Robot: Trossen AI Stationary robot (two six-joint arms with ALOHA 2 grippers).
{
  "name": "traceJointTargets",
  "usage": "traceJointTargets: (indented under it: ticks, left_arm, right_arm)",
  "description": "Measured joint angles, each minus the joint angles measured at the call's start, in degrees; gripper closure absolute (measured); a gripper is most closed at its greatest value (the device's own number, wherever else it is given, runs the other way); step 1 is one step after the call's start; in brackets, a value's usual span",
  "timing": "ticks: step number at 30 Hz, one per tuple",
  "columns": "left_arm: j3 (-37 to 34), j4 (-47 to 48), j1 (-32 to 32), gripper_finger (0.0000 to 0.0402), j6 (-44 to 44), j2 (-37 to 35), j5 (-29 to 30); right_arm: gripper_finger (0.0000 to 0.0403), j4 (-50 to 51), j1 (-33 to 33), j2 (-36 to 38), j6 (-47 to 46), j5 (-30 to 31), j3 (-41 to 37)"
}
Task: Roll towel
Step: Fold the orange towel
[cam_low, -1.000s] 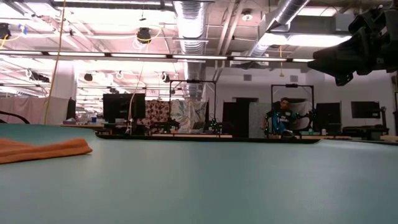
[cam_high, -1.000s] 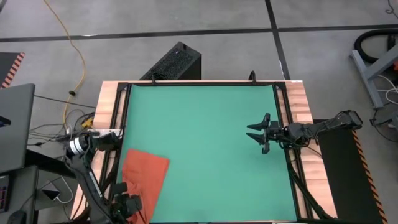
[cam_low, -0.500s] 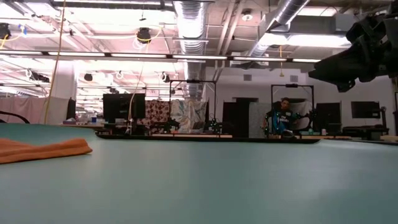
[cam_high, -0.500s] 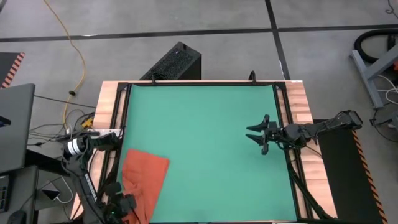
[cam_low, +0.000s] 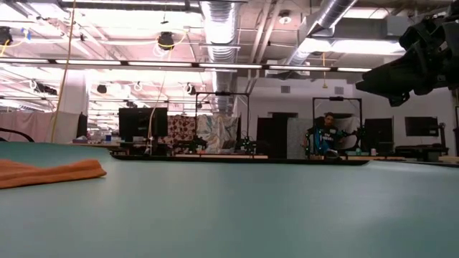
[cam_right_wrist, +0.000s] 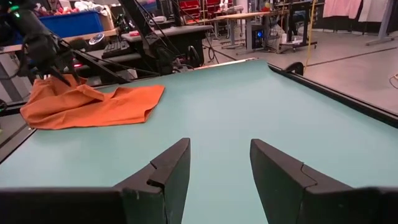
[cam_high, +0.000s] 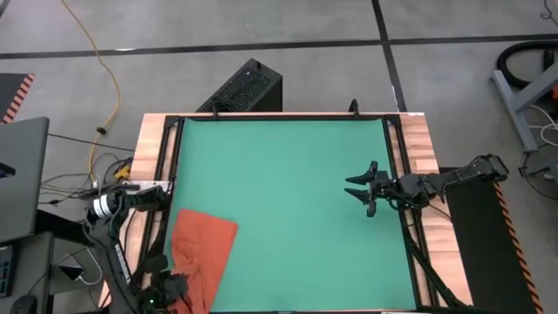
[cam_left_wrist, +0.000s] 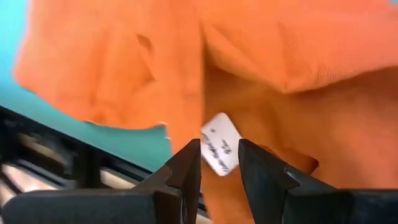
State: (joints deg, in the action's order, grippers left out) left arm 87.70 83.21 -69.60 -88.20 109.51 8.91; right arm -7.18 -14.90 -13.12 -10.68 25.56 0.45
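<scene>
left gripper [cam_high: 177,290]: over the towel's near edge at the mat's near left corner, fingers narrowly parted, nothing pinched, white tag [cam_left_wrist: 221,142] just beyond the tips | right gripper [cam_high: 364,187]: hovering above the mat's right side, fingers spread, empty | towel [cam_high: 202,253]: rumpled on mat [cam_high: 288,201], near left corner

Wooden table [cam_high: 421,139]; green mat [cam_high: 288,201] covers it, seemingly flat.
</scene>
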Motion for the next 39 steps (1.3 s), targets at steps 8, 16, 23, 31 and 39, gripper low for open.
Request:
traceJointTargets:
  ticks: [8,16,23,31,39]
  left_arm:
    - [0.89,2.28,-0.73,0.0304,-1.89,0.0,4.34]
    - [-2.76,-4.1,-1.4,0.0304,-3.19,0.0,2.19]
    - [-3.52,-1.18,-1.7,0.0304,-4.51,0.02,2.75]
    - [-3.52,-1.7,-2.7,0.0304,-5.47,0.03,4.37]
    - [-5.89,-3.83,-4.43,0.0304,-7.35,1.01,1.19]
  right_arm:
    - [0.0211,0.76,0.0,0.0,0.02,0.0,0.0]
    - [0.0211,1.33,0.0,0.0,0.13,0.0,0.0]
    - [0.0211,1.42,0.0,0.02,0.17,0.0,0.0]
    - [0.0211,1.64,0.0,0.0,0.15,0.0,0.0]
    - [0.0211,1.64,0.02,0.01,0.11,-0.04,0.0]
